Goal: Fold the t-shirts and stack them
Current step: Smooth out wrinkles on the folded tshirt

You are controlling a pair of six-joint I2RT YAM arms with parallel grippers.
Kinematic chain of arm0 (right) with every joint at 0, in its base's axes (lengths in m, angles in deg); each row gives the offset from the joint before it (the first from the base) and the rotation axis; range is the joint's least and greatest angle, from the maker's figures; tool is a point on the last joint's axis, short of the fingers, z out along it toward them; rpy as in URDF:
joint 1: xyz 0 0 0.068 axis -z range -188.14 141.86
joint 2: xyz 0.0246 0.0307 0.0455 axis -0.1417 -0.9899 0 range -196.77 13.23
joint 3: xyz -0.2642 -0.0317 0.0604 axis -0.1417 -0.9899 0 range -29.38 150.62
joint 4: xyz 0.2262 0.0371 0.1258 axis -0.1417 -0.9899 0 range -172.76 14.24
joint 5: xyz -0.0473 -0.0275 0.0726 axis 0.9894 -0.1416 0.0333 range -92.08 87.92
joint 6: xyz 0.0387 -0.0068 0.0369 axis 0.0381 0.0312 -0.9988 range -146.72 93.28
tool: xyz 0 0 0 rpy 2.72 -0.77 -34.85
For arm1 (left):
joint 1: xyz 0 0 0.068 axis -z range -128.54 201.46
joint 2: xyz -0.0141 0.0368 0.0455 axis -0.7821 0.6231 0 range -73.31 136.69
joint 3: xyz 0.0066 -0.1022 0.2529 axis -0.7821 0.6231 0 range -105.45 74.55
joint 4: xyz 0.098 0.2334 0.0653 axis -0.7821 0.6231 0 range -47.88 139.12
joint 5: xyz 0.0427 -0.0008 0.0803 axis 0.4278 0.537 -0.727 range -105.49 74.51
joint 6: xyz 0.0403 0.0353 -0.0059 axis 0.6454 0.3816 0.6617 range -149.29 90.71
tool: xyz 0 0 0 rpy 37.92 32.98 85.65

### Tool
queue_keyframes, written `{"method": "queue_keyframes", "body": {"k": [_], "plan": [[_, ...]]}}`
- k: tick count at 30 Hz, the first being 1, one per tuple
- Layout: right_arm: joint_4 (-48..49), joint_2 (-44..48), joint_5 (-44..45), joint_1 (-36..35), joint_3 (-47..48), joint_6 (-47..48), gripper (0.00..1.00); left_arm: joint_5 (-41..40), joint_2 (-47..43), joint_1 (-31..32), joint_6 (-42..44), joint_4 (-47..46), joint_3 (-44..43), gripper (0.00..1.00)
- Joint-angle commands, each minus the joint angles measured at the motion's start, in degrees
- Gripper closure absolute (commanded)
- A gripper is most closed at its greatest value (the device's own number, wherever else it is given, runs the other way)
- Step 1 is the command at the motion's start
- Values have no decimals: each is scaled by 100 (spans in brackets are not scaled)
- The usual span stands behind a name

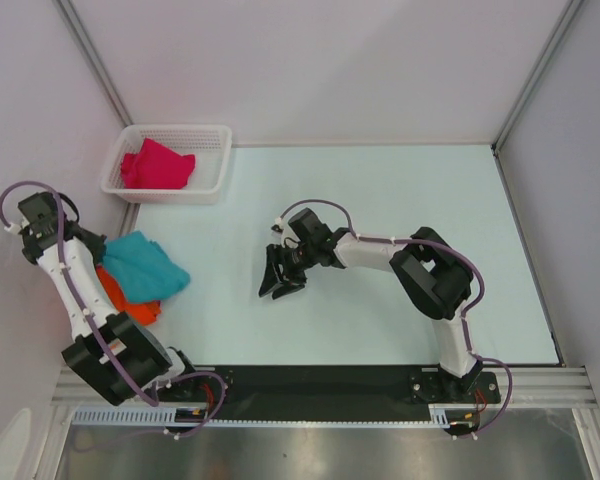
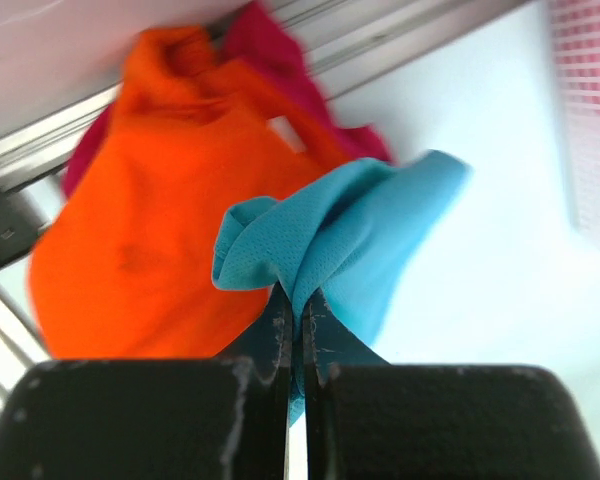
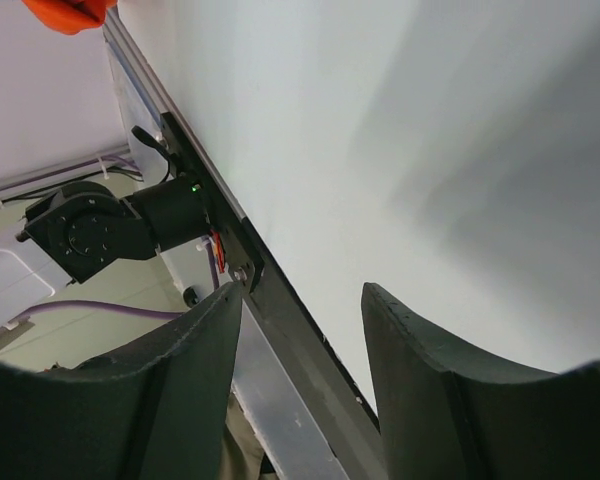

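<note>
Apparently nothing is folded yet: left hand (image 2: 298, 295) clenched on the teal-blue cloth t-shirt (image 1: 145, 262) over the orange t-shirt (image 1: 132, 302), right hand (image 1: 280, 288) released and empty, magenta-red t-shirt (image 1: 158, 165) in the white lattice basket (image 1: 216, 131).

(a) teal-blue t-shirt (image 1: 145, 262): crumpled mesh-textured cloth at the 9 o'clock edge of the bench (image 1: 380, 250), one fold pinched in the closed left gripper (image 2: 298, 300).
(b) bright orange t-shirt (image 1: 140, 308): bunched heap at 7 o'clock of (a), partly beneath it.
(c) magenta-red t-shirt (image 1: 158, 166): crumpled inside the white basket (image 1: 212, 160) at 11 o'clock.
Left wrist view: further magenta cloth (image 2: 270, 50) shows behind (b).
</note>
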Motion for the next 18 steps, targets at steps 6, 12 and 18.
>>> {"method": "queue_keyframes", "body": {"k": [6, 12, 18], "plan": [[-233, -67, 91, 11, 375, 162, 43, 742, 230, 667, -258, -144, -1384, 100], [-286, -146, 91, 20, 384, 197, 44, 409, 81, 659, -197, 49, -1569, 100], [-356, -199, 82, 20, 375, 258, 44, 268, -348, 352, -188, 322, -1560, 100]]}}
